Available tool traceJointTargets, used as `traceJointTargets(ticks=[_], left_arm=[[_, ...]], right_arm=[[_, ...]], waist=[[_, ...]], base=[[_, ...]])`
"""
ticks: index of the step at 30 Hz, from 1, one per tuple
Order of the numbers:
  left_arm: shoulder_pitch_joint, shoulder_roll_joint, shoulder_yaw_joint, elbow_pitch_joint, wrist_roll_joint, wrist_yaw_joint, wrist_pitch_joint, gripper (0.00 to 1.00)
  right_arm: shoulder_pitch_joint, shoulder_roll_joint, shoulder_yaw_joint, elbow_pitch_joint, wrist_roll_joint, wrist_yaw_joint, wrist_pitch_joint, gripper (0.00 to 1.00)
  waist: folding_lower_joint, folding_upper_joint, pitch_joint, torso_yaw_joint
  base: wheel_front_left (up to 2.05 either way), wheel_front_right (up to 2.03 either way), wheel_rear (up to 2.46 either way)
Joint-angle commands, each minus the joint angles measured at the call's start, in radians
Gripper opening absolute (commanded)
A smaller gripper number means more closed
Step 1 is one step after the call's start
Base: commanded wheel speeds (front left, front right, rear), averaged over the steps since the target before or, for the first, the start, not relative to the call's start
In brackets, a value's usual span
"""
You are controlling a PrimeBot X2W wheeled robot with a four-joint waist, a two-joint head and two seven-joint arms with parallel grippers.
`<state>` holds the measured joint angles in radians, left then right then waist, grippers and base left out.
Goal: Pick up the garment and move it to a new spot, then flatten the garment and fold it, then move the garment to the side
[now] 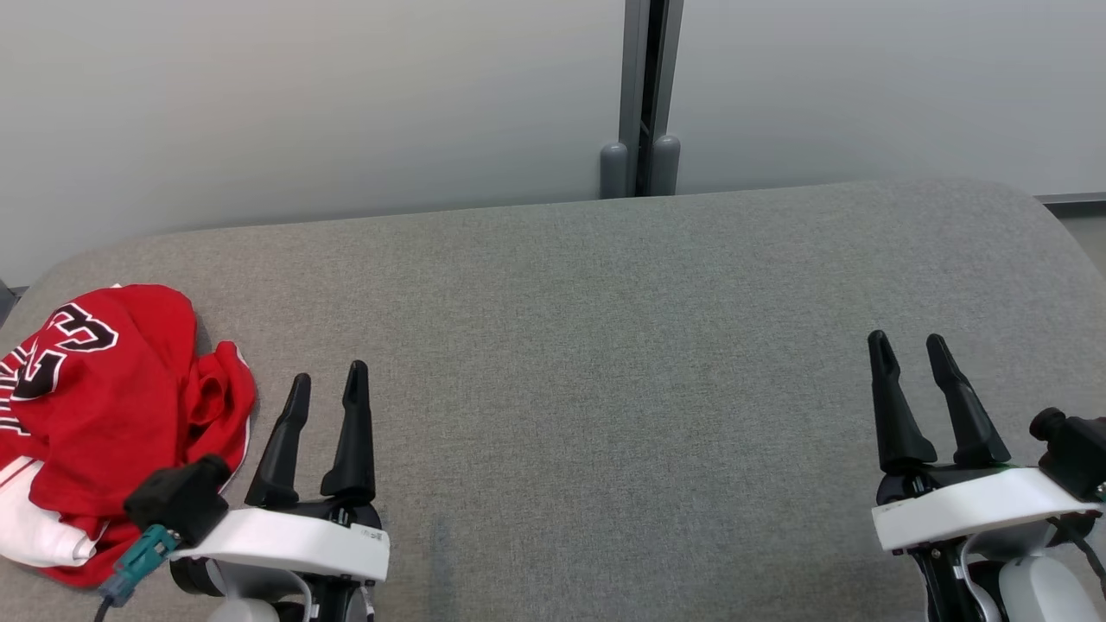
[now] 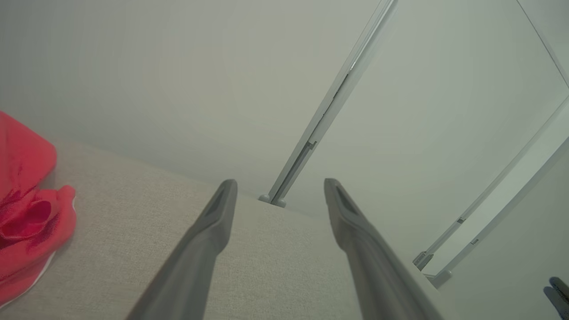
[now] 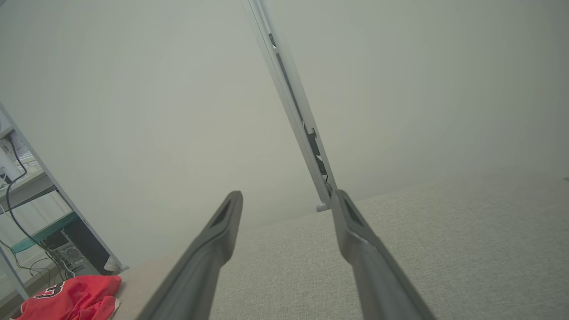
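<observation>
A crumpled red jersey (image 1: pixel 104 415) with black-and-white lettering and white trim lies bunched at the far left of the grey fabric surface (image 1: pixel 605 363). Part of the jersey (image 2: pixel 26 222) sits at the left edge of the left wrist view, and the jersey (image 3: pixel 71 300) is small at the lower left of the right wrist view. My left gripper (image 1: pixel 327 380) is open just right of the jersey, not touching it, nothing between its fingers. My right gripper (image 1: pixel 907 341) is open at the lower right, far from the jersey, also holding nothing.
A pale partition wall (image 1: pixel 346 104) with a grey metal post (image 1: pixel 644 95) runs along the surface's far edge. Beyond the left end, the right wrist view shows a shelf frame with cables (image 3: pixel 26 209). The surface's corners are rounded.
</observation>
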<state>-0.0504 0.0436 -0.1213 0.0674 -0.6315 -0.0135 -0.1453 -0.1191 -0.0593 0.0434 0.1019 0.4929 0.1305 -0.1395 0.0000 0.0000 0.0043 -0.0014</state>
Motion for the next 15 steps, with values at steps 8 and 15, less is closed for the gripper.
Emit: traceJointTargets(ticks=[8, 15], left_arm=[[0.003, 0.011, -0.051, 0.014, 0.202, 0.054, -0.026, 1.00], [0.005, 0.031, -0.090, 0.041, 0.291, 0.092, -0.040, 1.00]], right_arm=[[-0.022, -0.002, 0.023, 0.008, -0.104, 0.000, -0.030, 1.00], [-0.021, -0.001, 0.038, 0.031, -0.176, 0.000, -0.043, 1.00]], waist=[[0.0000, 0.0000, 0.001, 0.002], [0.0000, 0.0000, 0.002, 0.003]], base=[[0.00, 0.00, 0.00], [0.00, 0.00, 0.00]])
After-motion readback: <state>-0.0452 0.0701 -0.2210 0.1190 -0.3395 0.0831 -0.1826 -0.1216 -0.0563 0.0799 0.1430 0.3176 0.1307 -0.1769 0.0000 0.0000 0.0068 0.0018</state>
